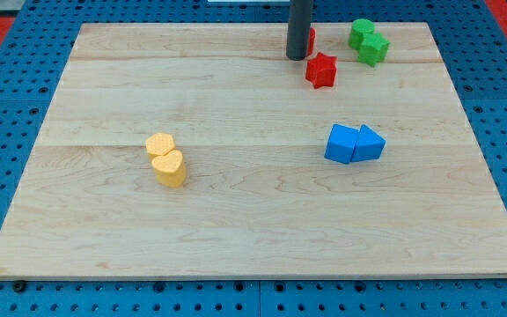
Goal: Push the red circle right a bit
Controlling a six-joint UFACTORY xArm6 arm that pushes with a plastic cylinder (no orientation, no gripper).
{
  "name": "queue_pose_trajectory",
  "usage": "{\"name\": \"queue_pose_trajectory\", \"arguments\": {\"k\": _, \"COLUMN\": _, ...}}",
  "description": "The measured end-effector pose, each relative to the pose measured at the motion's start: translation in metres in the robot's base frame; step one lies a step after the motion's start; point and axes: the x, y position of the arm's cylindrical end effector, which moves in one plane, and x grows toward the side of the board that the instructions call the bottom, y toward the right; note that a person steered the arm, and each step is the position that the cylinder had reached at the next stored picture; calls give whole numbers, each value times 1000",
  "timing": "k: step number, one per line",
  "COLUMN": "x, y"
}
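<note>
My tip (297, 57) is pressing the left side of the mostly hidden red round block (311, 40) at the far edge of the pale wooden desk (236, 211); no claw is showing.

The table top (236, 211) is showing pale, matt wood with fine grain and faint seams between its planks. Around it, a blue perforated sheet (7, 132) is looking smooth, like plastic or painted metal. The red star (321, 70), green blocks (369, 40), blue blocks (354, 143) and yellow blocks (165, 159) are appearing matt and evenly coloured. The rod (299, 26) is looking dark and dull.
</note>
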Motion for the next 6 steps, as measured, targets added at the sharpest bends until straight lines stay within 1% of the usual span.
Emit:
{"name": "queue_pose_trajectory", "arguments": {"k": 2, "x": -23, "y": -2}}
{"name": "queue_pose_trajectory", "arguments": {"k": 3, "x": -24, "y": -24}}
{"name": "queue_pose_trajectory", "arguments": {"k": 4, "x": -39, "y": -28}}
{"name": "queue_pose_trajectory", "arguments": {"k": 5, "x": -59, "y": -18}}
{"name": "queue_pose_trajectory", "arguments": {"k": 6, "x": -64, "y": 1}}
